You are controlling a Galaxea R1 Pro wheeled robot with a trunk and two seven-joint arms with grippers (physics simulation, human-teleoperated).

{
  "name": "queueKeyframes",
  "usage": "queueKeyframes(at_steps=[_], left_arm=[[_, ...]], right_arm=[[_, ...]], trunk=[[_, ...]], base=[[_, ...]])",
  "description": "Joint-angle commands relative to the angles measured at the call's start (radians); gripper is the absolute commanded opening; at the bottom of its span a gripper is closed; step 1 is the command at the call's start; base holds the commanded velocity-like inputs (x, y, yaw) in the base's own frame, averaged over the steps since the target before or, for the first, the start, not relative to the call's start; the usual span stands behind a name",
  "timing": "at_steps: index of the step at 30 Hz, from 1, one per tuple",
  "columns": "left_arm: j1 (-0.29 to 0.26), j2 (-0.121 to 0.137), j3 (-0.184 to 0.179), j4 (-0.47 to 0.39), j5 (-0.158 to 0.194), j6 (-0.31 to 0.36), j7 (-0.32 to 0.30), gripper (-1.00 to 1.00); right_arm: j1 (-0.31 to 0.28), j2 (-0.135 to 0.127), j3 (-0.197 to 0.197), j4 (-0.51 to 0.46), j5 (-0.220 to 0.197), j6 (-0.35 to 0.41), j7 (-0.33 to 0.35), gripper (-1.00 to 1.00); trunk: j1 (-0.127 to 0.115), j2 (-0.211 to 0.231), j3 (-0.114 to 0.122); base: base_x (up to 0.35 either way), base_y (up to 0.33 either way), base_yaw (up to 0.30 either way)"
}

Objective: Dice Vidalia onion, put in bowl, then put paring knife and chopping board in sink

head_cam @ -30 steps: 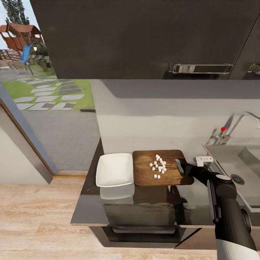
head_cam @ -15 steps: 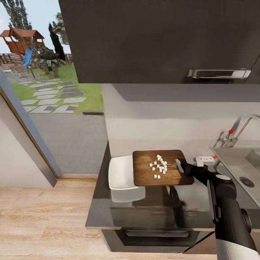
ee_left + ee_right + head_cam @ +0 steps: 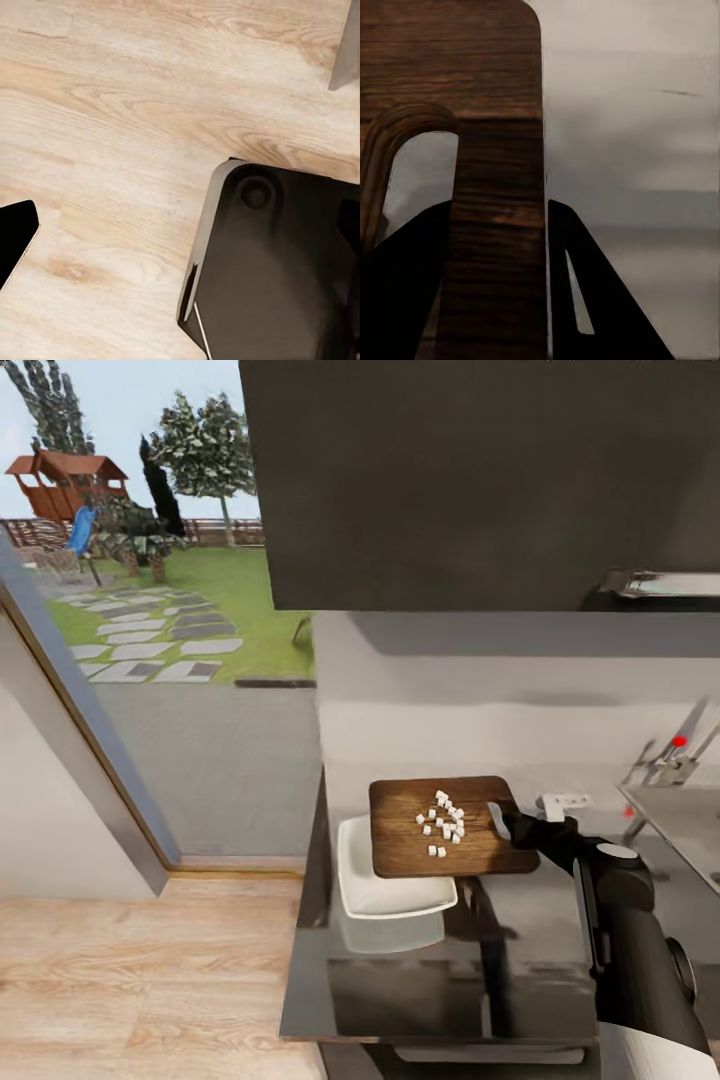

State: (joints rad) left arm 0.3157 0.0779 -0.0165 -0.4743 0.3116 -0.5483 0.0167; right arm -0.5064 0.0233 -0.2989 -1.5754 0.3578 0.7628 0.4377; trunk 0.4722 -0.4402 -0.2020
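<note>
Head view: the chopping board (image 3: 425, 830) is held level above the desk (image 3: 520, 940) by the right claw (image 3: 503, 823), which is clenched on the board's handle end; the right wrist view confirms this, with the board's end bar (image 3: 495, 225) running between the two dark fingers (image 3: 577, 285) beside the oblong slot. The board's left part overlaps the bowl (image 3: 385, 888), which stands on the desk underneath it, near the desk's left edge. This placement appears intended to let the diced onion (image 3: 442, 823) be tipped or slid off the board into the bowl; the dice rest in one loose cluster near the board's middle, slightly left of centre, so they would need to travel about half the board's length. Count: one board, one bowl, roughly fifteen to twenty small white cubes (an exact count cannot be made at this resolution). To the right lie a small white object with a red mark (image 3: 563, 801) on the desk, possibly the paring knife though too small to confirm, and the corner of the sink (image 3: 680, 820) with one tap bearing a red dot (image 3: 680, 741). The left wrist view looks down on pale wood floor (image 3: 112, 112) and part of the dark robot base (image 3: 277, 262); the left claw's state cannot be told.
</note>
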Motion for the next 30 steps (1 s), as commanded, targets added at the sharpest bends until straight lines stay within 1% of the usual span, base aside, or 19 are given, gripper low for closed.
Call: queueKeyframes(at_steps=[1,4,7,16,30], left_arm=[[0.000,0.000,-0.002,-0.002,0.002,-0.001,0.002,1.00],[0.000,0.000,-0.002,-0.002,0.003,-0.001,0.002,1.00],[0.000,0.000,-0.002,-0.003,0.002,-0.001,0.002,1.00],[0.000,0.000,-0.002,-0.003,0.002,-0.001,0.002,1.00],[0.000,0.000,-0.002,-0.003,0.001,-0.001,0.002,1.00]], right_arm=[[-0.001,0.001,-0.002,-0.002,0.008,0.004,0.010,-1.00],[-0.001,0.001,-0.002,-0.002,0.014,0.004,0.010,-1.00],[-0.001,0.001,-0.001,-0.002,0.015,0.004,0.010,-1.00],[-0.001,0.001,0.000,0.000,0.014,0.004,0.010,-1.00],[-0.001,0.003,0.000,0.002,0.013,-0.005,0.013,-1.00]], trunk=[[0.001,-0.002,0.000],[0.001,-0.002,0.005],[0.001,-0.002,0.008],[0.001,-0.002,0.009],[0.001,-0.002,0.009]], base=[[0.115,0.253,0.000],[0.083,0.255,0.000],[0.014,0.088,0.000],[0.001,0.156,0.000],[0.000,0.009,0.000]])
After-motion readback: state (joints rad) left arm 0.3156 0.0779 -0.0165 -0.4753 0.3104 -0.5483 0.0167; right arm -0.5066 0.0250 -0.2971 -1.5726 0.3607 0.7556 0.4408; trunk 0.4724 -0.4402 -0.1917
